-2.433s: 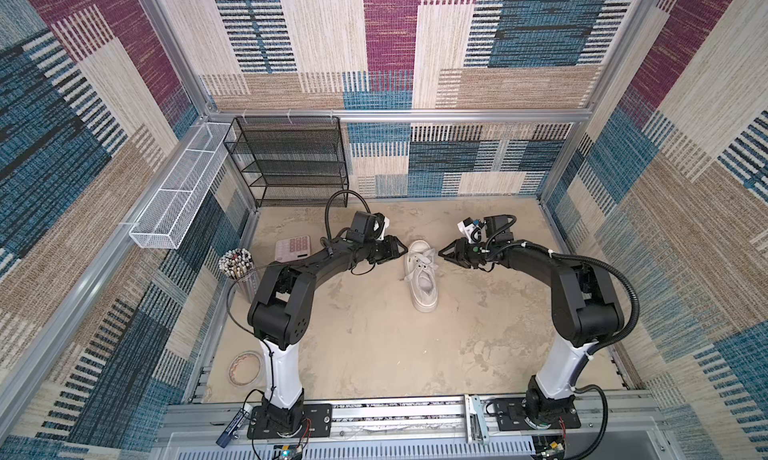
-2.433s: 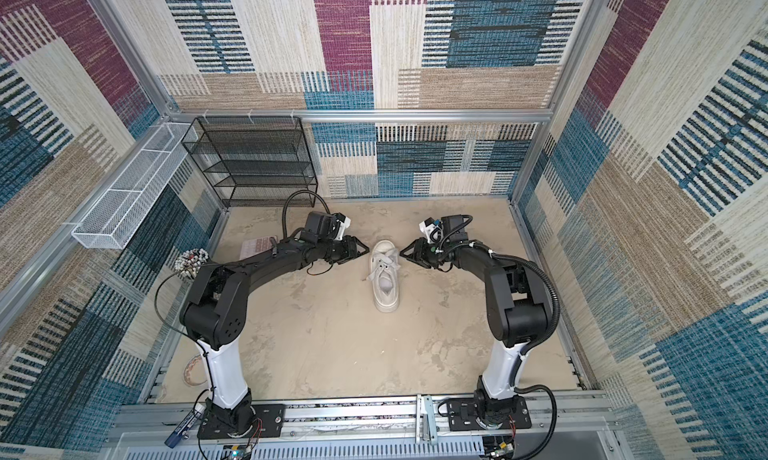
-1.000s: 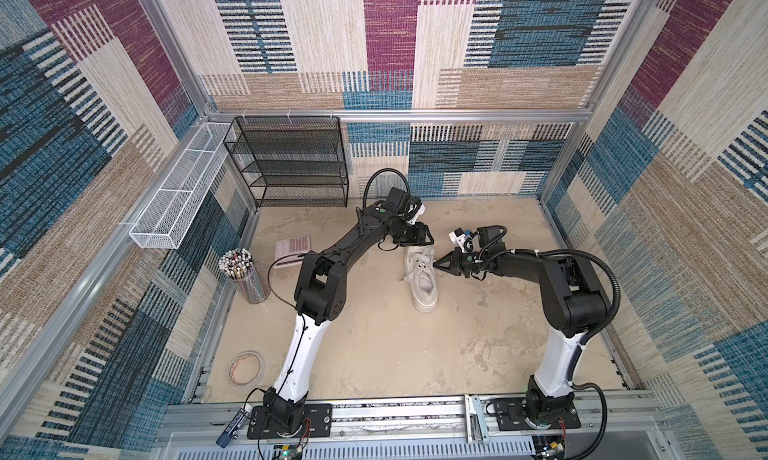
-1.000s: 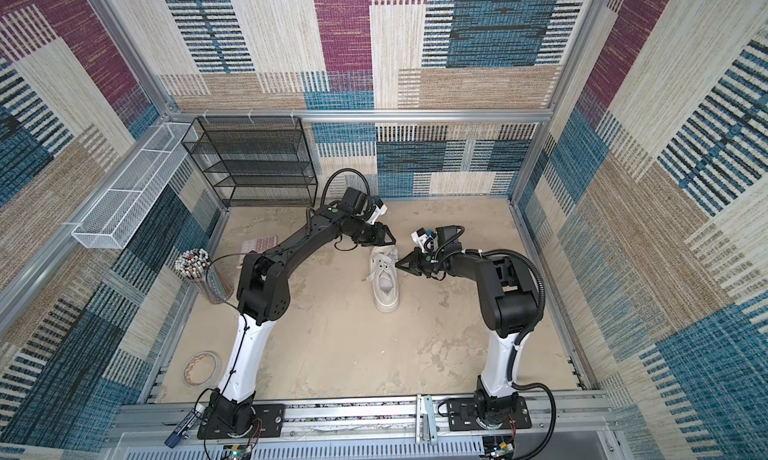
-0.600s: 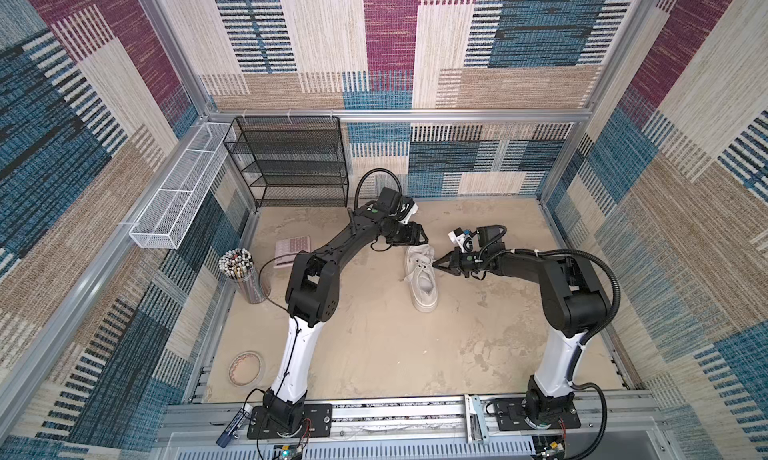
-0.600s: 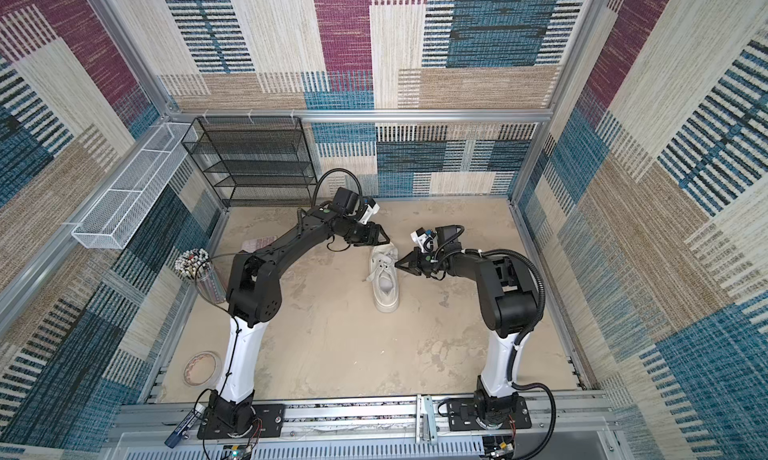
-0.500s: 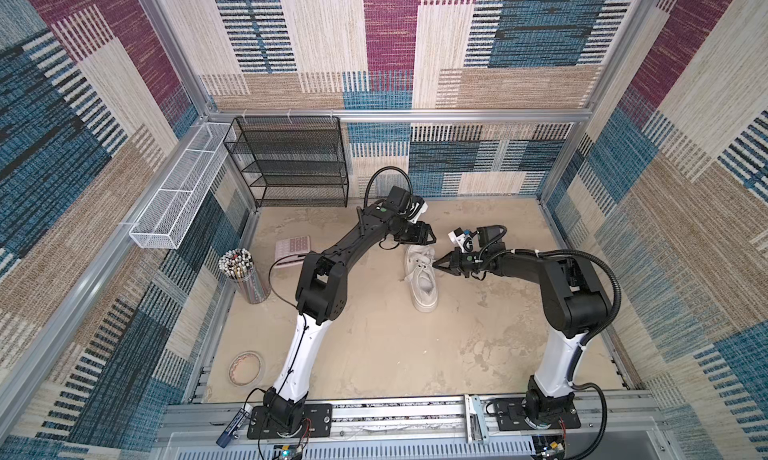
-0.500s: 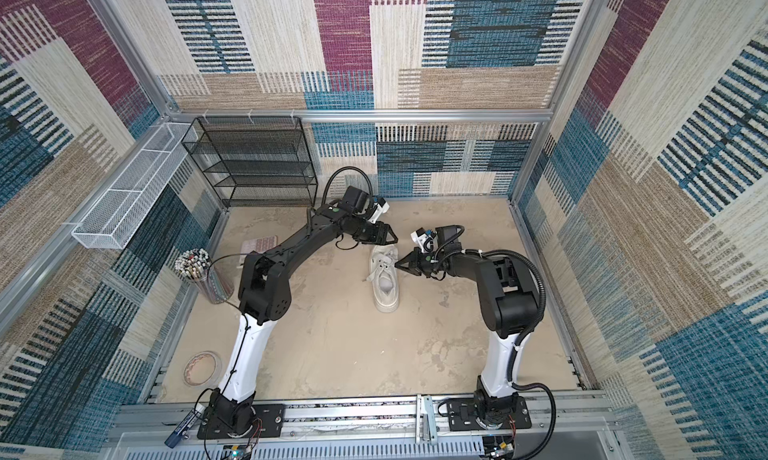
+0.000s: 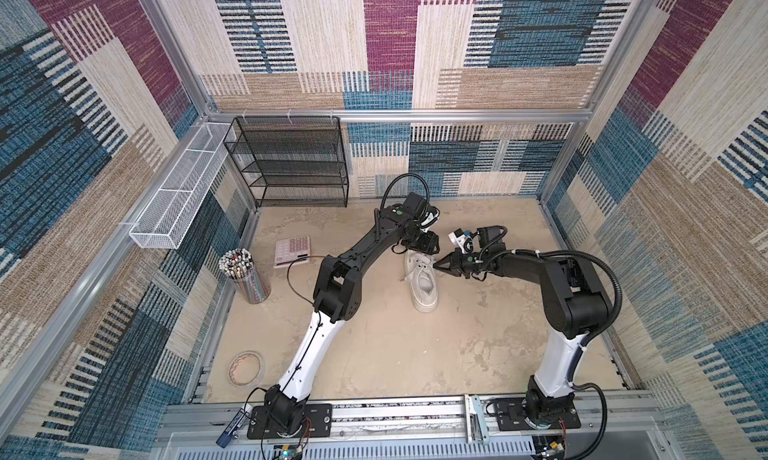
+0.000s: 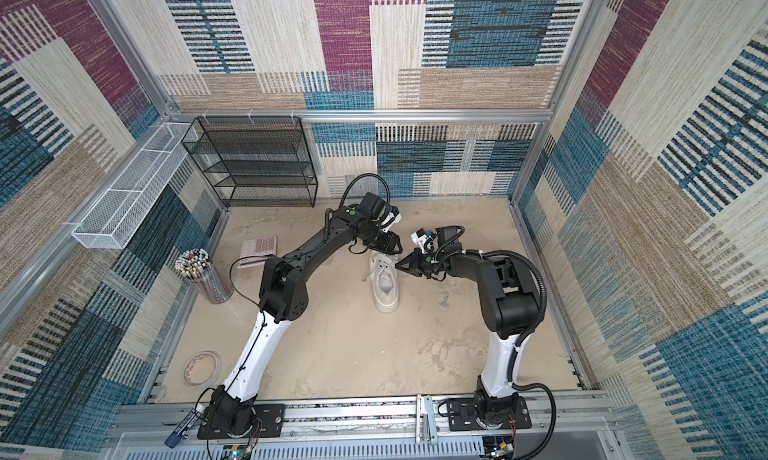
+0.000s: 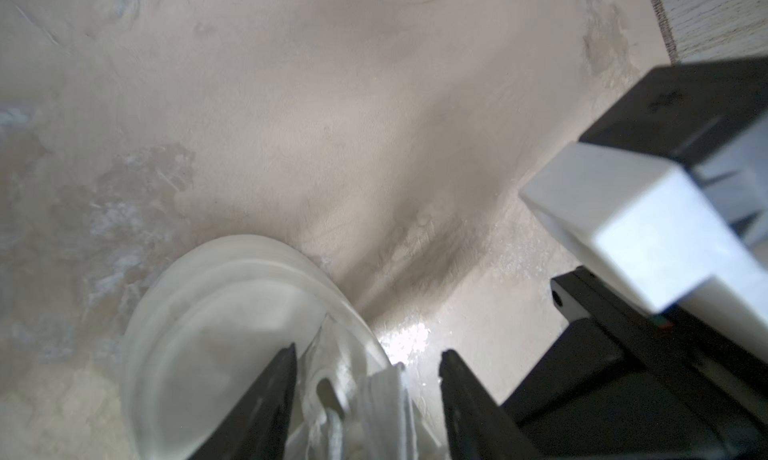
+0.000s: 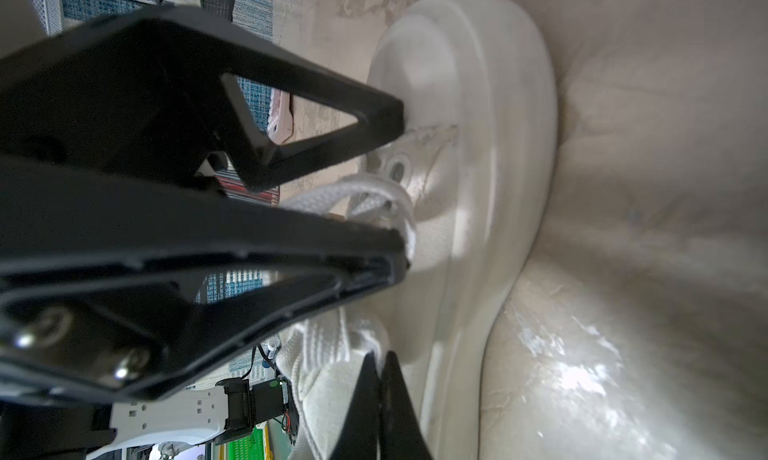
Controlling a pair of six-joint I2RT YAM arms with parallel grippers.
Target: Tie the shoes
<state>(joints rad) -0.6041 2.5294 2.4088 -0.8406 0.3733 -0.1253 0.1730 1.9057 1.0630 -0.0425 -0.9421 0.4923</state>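
The step in hand looks like working the laces (image 12: 374,192) into a knot; no finished bow shows in any view, so I judge the task well short of done. The white sneaker (image 9: 424,289) sits on its sole on the sandy table (image 9: 374,354), out from the black wire rack (image 9: 291,163) toward the arm bases and past that rack's end on the right arm's side; its toe appears to point back toward the rack. Both grippers meet over the half of the sneaker nearer the rack.

The left gripper (image 11: 368,366) stands roughly half open; its 2 fingers (image 12: 332,104) straddle a raised loop of lace beside an eyelet (image 12: 397,171); neither finger visibly clamps it, so it has hold of nothing that I can see. The right gripper (image 9: 435,266) is closed to a point, tips together at the lacing; whether a strand is pinched between them cannot be told.

The next move, as I read it, calls for the left jaws to close squarely on that loop, then for the 2 arms to draw apart; a flat lace can slip out, and a light sneaker may drag instead of tightening.

The left arm reaches long from its base, elbow raised, wrist bent down over the sneaker; the right arm is folded, its forearm low and nearly level, gripper aimed sideways at the sneaker.
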